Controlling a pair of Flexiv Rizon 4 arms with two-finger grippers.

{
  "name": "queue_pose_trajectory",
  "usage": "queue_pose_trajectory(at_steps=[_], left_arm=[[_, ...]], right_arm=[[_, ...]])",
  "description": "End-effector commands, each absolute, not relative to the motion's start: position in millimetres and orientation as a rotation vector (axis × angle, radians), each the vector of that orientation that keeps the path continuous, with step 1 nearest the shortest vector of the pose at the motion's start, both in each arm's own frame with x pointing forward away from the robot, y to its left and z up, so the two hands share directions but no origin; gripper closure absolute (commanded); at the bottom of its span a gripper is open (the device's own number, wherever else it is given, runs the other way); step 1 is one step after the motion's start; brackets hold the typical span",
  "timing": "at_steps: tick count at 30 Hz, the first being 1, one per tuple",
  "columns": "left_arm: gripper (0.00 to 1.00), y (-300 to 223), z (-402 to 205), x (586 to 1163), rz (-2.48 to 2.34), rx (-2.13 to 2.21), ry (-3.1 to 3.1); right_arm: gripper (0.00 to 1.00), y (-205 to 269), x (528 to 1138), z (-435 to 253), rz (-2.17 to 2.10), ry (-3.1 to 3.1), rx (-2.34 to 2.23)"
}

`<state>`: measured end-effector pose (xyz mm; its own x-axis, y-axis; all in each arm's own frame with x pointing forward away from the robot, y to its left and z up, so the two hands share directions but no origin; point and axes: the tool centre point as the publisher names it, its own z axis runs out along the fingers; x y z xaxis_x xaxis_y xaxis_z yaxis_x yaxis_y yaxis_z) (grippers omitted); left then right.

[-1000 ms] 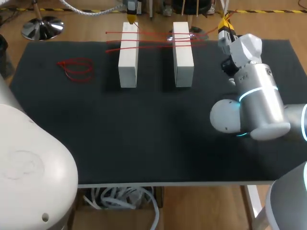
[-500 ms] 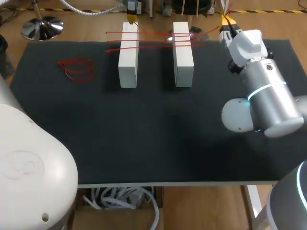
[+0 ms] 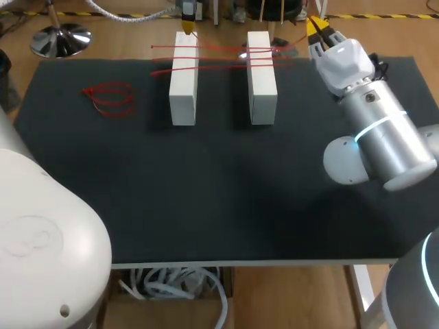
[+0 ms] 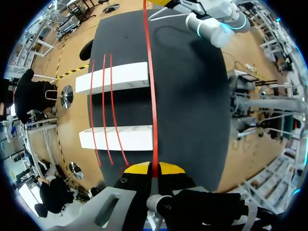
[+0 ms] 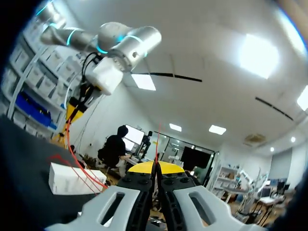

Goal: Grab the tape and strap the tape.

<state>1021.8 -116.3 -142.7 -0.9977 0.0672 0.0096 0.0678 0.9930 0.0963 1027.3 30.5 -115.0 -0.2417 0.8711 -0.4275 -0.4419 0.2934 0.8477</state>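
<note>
Two white blocks (image 3: pixel 184 79) stand side by side on the black table (image 3: pixel 226 185), with red tape (image 4: pixel 151 106) strung across both in several strands. My left gripper (image 4: pixel 153 169) is pinched tight on one strand at the table's far edge. My right gripper (image 5: pixel 155 167) is closed on the tape too, to the right of the blocks. A loose red coil (image 3: pixel 108 99) lies well apart at the left.
</note>
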Motion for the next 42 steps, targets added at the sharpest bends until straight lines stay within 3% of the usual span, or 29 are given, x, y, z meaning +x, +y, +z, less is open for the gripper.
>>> queue_pose_trajectory(at_steps=[1, 11, 42], left_arm=[[1.0, -116, -143, 1021, -0.154, -0.105, -3.131], [1.0, -116, -143, 1021, -0.154, -0.105, -3.131], [1.0, -116, -143, 1021, -0.154, -0.105, -3.131]], right_arm=[[1.0, 33, 1036, -112, 1.232, 1.325, 0.344], [1.0, 52, 1036, -109, 1.07, 1.411, 0.086], [1.0, 62, 1040, -112, 1.122, 1.418, 0.11]])
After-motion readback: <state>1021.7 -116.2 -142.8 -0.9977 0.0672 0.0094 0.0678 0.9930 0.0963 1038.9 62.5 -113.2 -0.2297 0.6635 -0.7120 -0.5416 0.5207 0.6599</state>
